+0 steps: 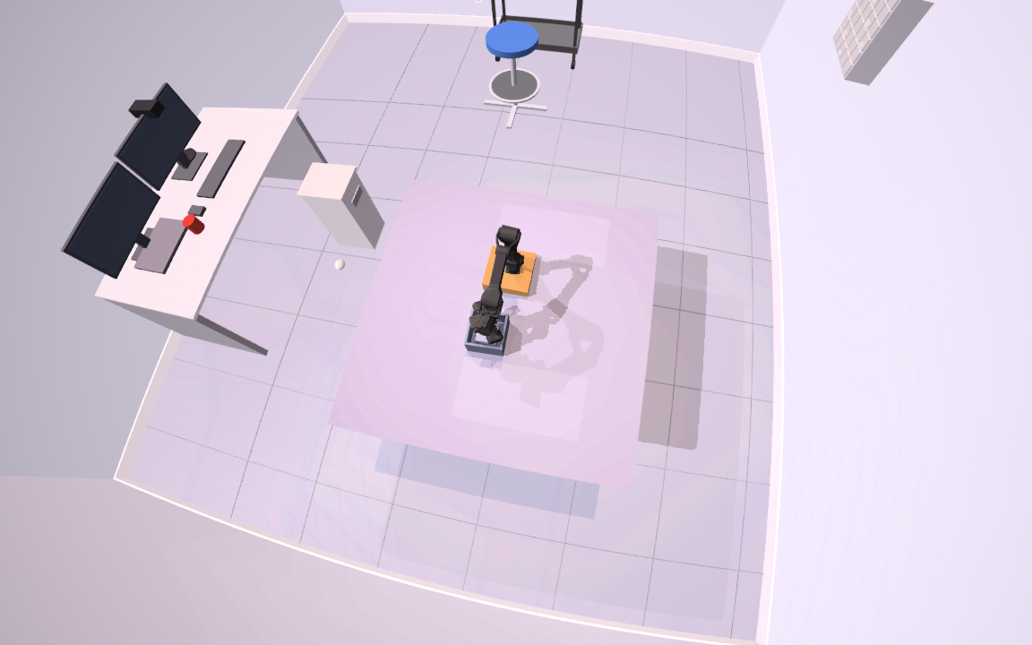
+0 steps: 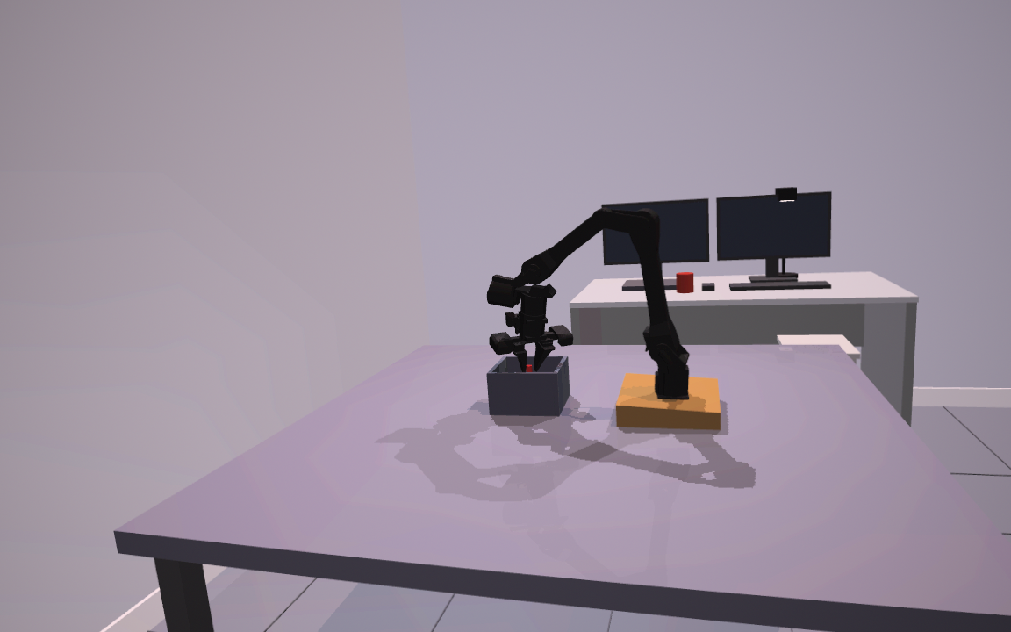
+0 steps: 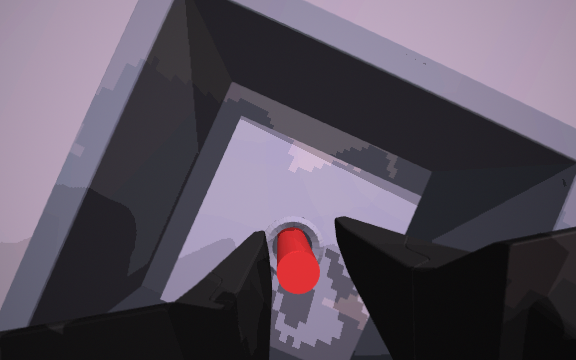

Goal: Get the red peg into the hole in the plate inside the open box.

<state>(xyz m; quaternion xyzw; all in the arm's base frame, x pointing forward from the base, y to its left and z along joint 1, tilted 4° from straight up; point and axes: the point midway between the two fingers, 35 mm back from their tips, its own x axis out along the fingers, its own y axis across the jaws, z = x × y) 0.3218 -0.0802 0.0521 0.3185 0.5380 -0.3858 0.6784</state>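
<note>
In the wrist view we see the red peg point(image 2: 528, 369) point(image 3: 298, 267) standing within the ring of the hole point(image 3: 319, 235) in the pale plate point(image 3: 263, 165), inside the open box point(image 1: 485, 349) point(image 2: 525, 392) point(image 3: 393, 55). How deep it sits we cannot tell. The gripper point(image 2: 529, 369) point(image 3: 301, 235) has its fingers spread, one on either side of the peg, with gaps between. The box walls surround the peg and rise close around the fingertips. Beside the box, well apart, we have the arm's orange base point(image 1: 523, 287) point(image 2: 639, 416). On the white desk point(image 1: 279, 128) point(image 2: 871, 284) beyond are two monitors and a red cup point(image 1: 193, 223) point(image 2: 684, 282).
</note>
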